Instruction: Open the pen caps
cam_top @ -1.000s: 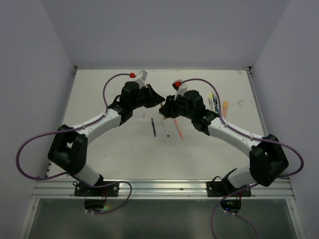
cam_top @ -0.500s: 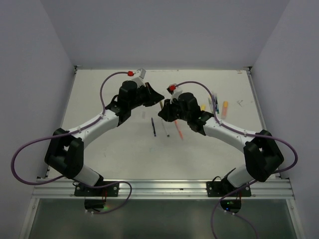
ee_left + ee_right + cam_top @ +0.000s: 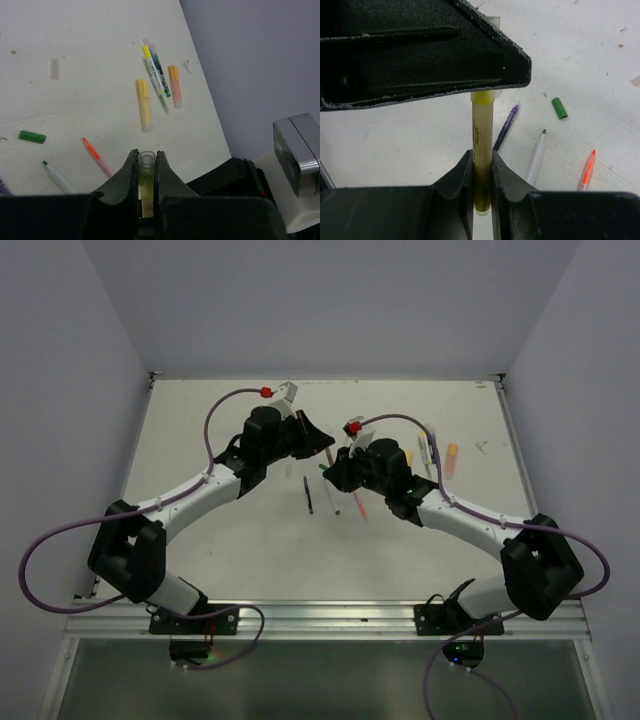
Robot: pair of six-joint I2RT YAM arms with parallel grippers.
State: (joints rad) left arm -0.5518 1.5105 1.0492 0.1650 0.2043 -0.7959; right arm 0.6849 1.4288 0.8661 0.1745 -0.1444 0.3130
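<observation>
The left gripper (image 3: 146, 156) and right gripper (image 3: 482, 159) are both clamped on one yellow-green pen (image 3: 482, 125) held above the middle of the bench (image 3: 240, 540). The left takes its clear-tipped end and the right its barrel, and the left gripper's black body hides part of the pen from the right wrist camera. Beneath them lie a green cap (image 3: 559, 108), a clear cap, a purple pen (image 3: 506, 125), a white pen (image 3: 536, 152) and an orange pen (image 3: 586, 170), while off to the right, well apart, sit a yellow highlighter (image 3: 144, 105), an orange highlighter (image 3: 174, 86) and a cluster of thin pens (image 3: 156, 75).
</observation>
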